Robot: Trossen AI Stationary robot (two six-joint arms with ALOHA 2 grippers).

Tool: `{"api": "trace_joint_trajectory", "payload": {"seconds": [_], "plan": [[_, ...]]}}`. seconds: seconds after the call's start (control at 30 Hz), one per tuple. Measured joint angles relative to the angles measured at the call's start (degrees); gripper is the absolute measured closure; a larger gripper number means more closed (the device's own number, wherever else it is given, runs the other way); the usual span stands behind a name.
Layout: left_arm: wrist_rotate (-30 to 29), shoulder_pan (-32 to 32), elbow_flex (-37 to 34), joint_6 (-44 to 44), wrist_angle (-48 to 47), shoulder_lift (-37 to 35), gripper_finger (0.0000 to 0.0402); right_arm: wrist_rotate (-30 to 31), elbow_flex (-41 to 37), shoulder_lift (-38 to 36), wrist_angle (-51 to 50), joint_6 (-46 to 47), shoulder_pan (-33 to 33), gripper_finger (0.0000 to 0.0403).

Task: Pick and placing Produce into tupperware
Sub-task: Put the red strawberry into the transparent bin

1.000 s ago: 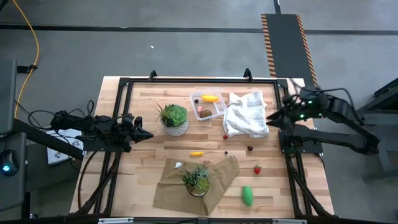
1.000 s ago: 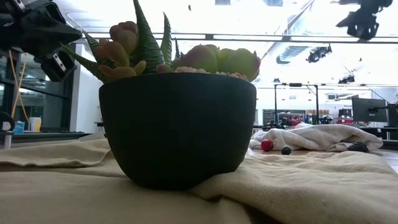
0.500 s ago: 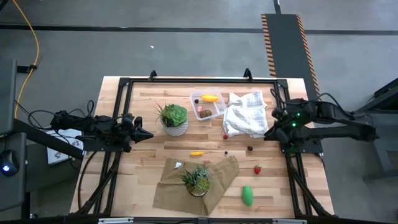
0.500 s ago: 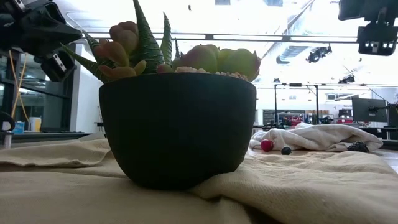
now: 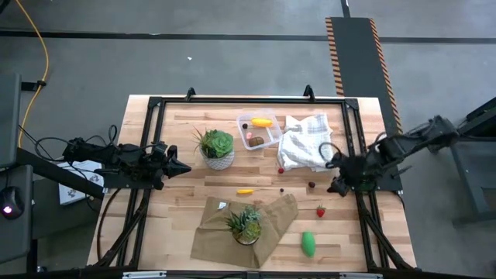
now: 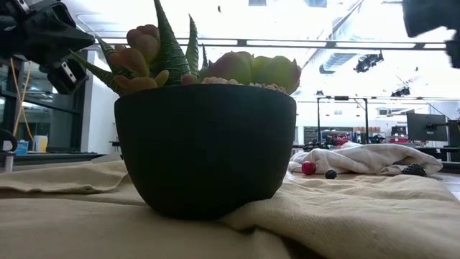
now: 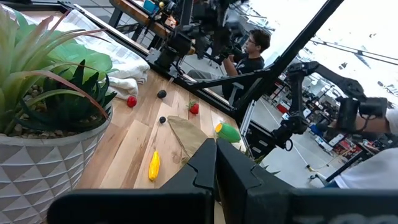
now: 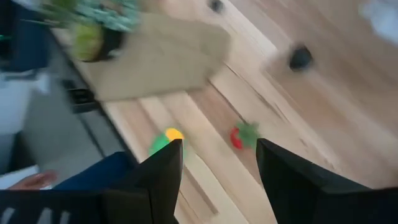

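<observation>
The clear tupperware [image 5: 260, 132] stands at the table's far middle with a yellow piece [image 5: 262, 122] and a brown ball [image 5: 256, 141] inside. Loose on the wood lie a yellow oblong piece [image 5: 245, 191], a red berry [image 5: 280, 170], a dark berry [image 5: 311, 184], a strawberry [image 5: 320, 211] and a green piece [image 5: 308, 243]. My right gripper [image 5: 334, 186] hovers open just right of the dark berry; its wrist view shows the strawberry [image 8: 242, 135] and the green piece [image 8: 163, 140] ahead. My left gripper [image 5: 184, 167] waits shut at the table's left, beside the white-potted plant.
A white cloth [image 5: 306, 151] lies right of the tupperware. A plant in a white pot [image 5: 217, 147] stands left of it. A dark-potted plant [image 5: 246, 225] sits on a tan cloth [image 5: 267, 225] near the front edge. A black frame [image 5: 248, 101] borders the table.
My right gripper has swung from the white cloth's right edge toward the table's near edge, ending beside the dark berry. In the low view it has drifted right, almost out of the picture. The produce and the left arm have stayed put.
</observation>
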Motion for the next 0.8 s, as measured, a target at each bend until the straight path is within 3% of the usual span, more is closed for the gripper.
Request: {"api": "trace_joint_trajectory", "payload": {"seconds": [0.27,0.47,0.8], "plan": [[0.0,0.0,0.0,0.0,0.0,0.0,0.0401,10.4,0.0,10.8,-0.3,24.8,15.6,0.0206],[0.0,0.0,0.0,0.0,0.0,0.0,0.0401,9.3,0.0,19.1,1.4,34.9,17.3,0.0206],[0.0,0.0,0.0,0.0,0.0,0.0,0.0401,6.0,1.3,31.3,7.2,38.8,17.0,0.0206]]}}
